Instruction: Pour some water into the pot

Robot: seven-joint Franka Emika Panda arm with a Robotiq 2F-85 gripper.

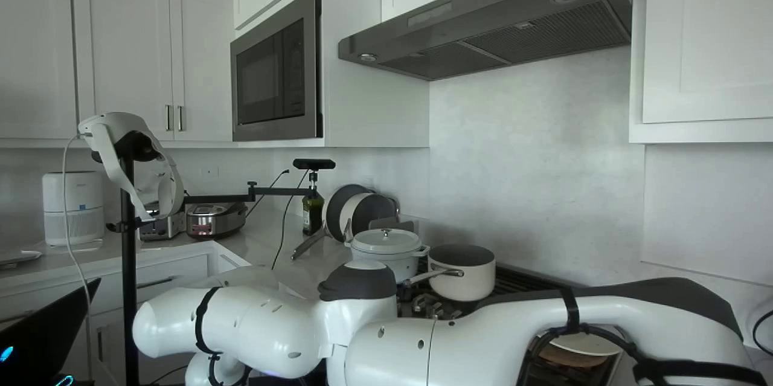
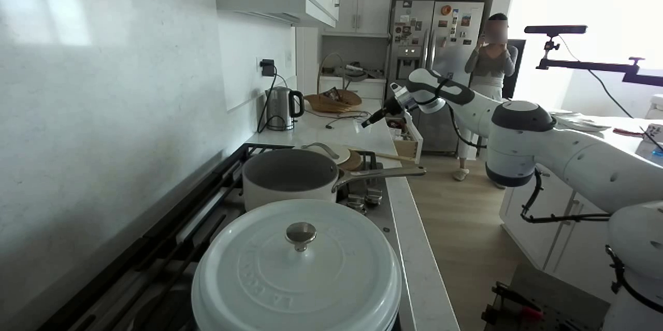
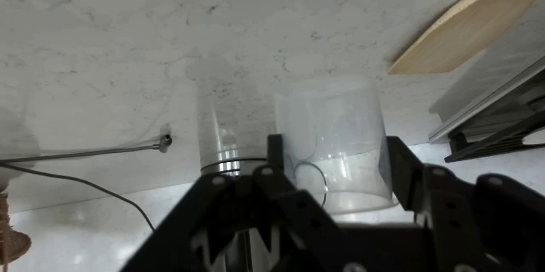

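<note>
the gripper (image 3: 334,165) pinches a clear cup (image 3: 332,136) between its jaws, over the speckled countertop (image 3: 127,72) and apart from the white saucepan (image 2: 290,182). in both exterior views that saucepan stands uncovered on the stovetop (image 2: 222,217), beside the lidded dutch oven (image 2: 298,274); what the cup contains i cannot tell.

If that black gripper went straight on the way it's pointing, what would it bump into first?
Probably the pale countertop: the gripper slants down toward it, so the clear cup it holds would likely touch first. Depth is unclear; the wall is possible too.
</note>
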